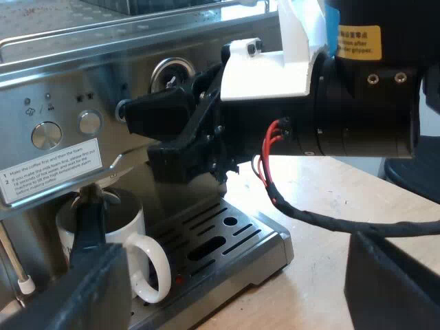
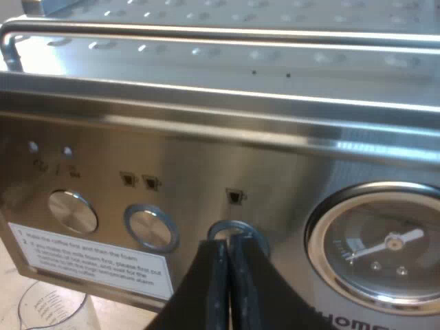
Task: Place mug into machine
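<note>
sitting on drip tray [image 1: 269, 242]: mug [image 1: 130, 227]; right gripper [image 2: 229, 242] closed at button [image 2: 238, 225].

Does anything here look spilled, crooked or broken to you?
Nothing stands out. The white ceramic mug stands upright on the slotted drip tray of the silver espresso machine, with no spill visible. The right gripper, shut, points at a round metal button.

The right arm's black cylindrical wrist [image 1: 364, 103] carries a yellow sticker with black print [image 1: 358, 41] and two small round screw holes. A white plastic bracket [image 1: 268, 69] with one dark screw adjoins the matte black right gripper [image 1: 130, 110]. The left gripper [image 1: 227, 275] has blocky black fingers [image 1: 392, 282].
</note>
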